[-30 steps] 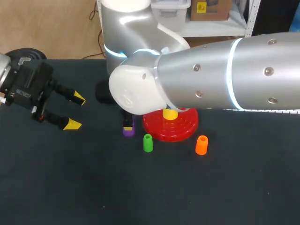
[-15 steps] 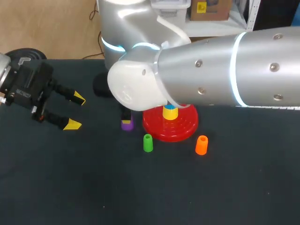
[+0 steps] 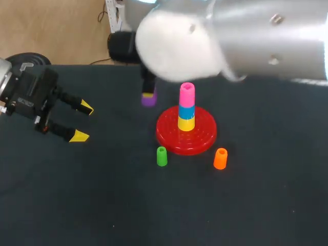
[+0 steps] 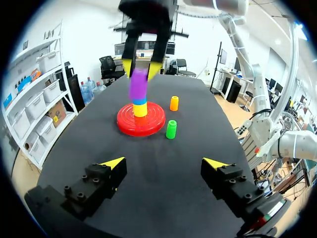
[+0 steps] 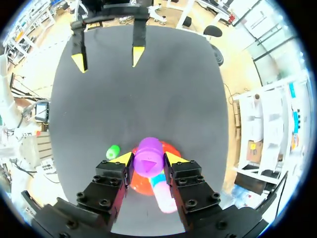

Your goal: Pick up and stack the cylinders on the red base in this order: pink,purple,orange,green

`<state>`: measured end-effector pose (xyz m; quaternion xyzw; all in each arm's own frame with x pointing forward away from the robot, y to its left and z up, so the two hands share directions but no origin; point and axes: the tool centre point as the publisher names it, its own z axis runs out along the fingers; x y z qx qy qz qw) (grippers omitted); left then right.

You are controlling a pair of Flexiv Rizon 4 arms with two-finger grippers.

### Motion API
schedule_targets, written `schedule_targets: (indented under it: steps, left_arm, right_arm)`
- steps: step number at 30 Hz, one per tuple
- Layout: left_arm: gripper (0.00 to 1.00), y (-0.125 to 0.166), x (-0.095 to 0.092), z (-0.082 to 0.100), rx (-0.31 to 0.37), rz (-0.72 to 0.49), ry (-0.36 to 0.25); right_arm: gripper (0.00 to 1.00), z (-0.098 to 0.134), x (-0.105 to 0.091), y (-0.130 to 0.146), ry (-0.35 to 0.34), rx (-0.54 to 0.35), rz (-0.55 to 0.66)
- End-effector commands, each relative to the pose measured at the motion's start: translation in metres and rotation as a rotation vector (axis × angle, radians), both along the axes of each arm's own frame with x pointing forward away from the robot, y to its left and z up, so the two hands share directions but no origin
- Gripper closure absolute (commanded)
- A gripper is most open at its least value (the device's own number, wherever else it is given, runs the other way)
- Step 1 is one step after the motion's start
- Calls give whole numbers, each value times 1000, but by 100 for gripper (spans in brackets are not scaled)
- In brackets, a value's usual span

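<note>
While my right gripper (image 5: 148, 158) pinches the purple cylinder (image 5: 147, 164) above the base (image 3: 202, 136), the pink cylinder (image 3: 187, 93) tops its stack. Green (image 3: 161, 156) and orange (image 3: 220, 159) stand just beside the base. My left gripper (image 3: 82, 122) hangs spread, well apart from it.

Lighting: bright, even, from overhead.
Surface (image 3: 102, 205): matte dark, evenly lit; shadows soft and hard to make out.
Right arm (image 3: 246, 36): strong white glare on the shell, outline blurred in the head view.
Left hand (image 4: 164, 162): in focus, yellow tips brightly lit.
Wrist views: straight lines bow toward the rim.
</note>
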<state>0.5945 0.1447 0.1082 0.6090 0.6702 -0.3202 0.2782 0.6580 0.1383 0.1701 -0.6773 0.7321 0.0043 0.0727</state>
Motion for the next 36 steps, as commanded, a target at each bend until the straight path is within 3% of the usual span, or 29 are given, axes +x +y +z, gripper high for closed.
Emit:
schedule_targets:
  steps: [1, 9, 11, 23, 36]
  left_arm:
    - [0, 1, 0, -1, -3, -1, -3]
    - [0, 1, 0, -1, -3, -1, -3]
    - [0, 1, 0, -1, -3, -1, -3]
    - [0, 1, 0, -1, -3, -1, -3]
    - [0, 1, 0, -1, -3, -1, -3]
  right_arm:
    - [100, 45, 5, -23, 25, -1, -35]
    - [100, 61, 14, -53, 117, -30, -158]
    - [100, 60, 16, -59, 112, -43, -185]
    - [100, 34, 16, -76, 193, -81, -248]
    - [100, 20, 20, -92, 183, -60, -293]
